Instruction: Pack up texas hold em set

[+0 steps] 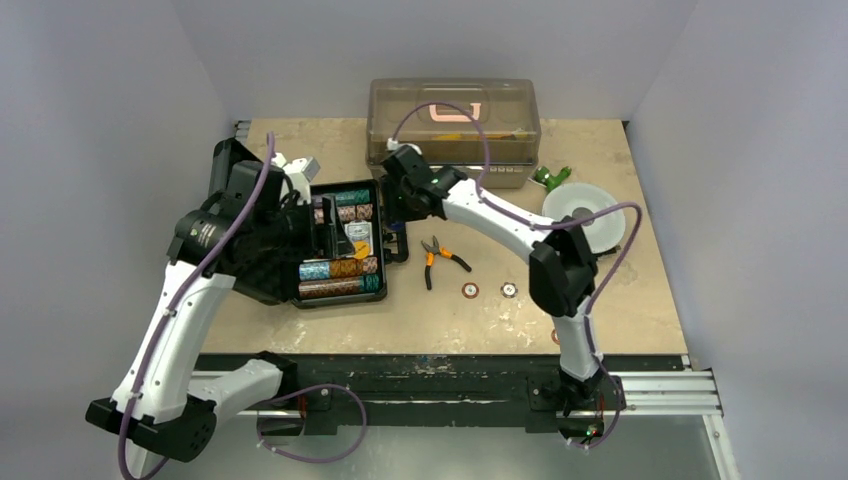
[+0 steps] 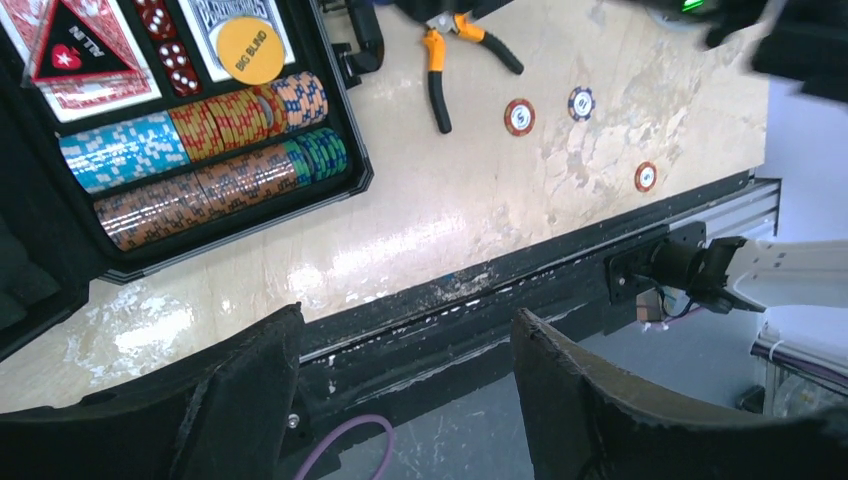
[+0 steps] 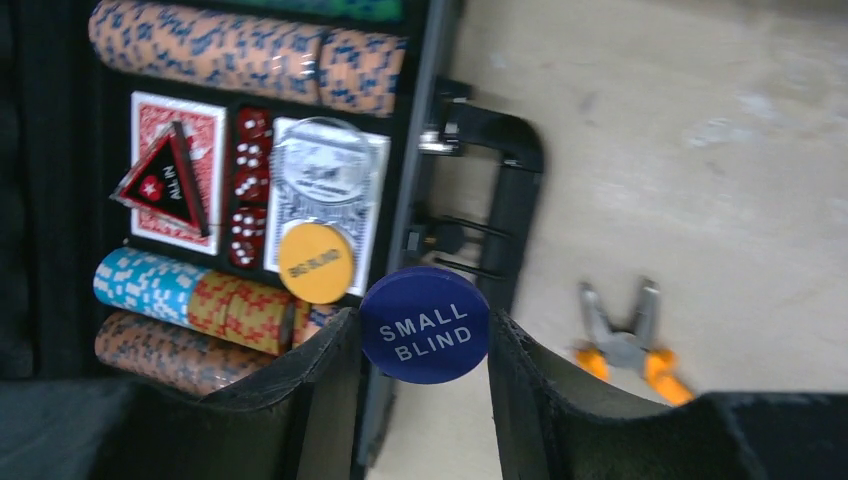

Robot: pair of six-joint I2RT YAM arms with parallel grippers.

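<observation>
Right gripper (image 3: 424, 352): jaws part-closed, I see blue SMALL BLIND button (image 3: 425, 322) pinched between fingers, over handle-side edge of case (image 1: 336, 301). Left gripper (image 2: 405, 375): jaws wide, nothing held, over open case. Case open, left of centre; chip rows (image 1: 340, 270), cards (image 3: 205, 125), red dice (image 3: 248, 185) inside. Three loose chips (image 2: 519, 116) on table, right of pliers (image 1: 440, 258).

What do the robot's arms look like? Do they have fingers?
There are two matching arms. The left arm and the right arm are made of smooth white tubes linked by chunky black joints. A thin purple cable loops along each one. The left gripper and the right gripper each have two flat black fingers with rough edges.
</observation>
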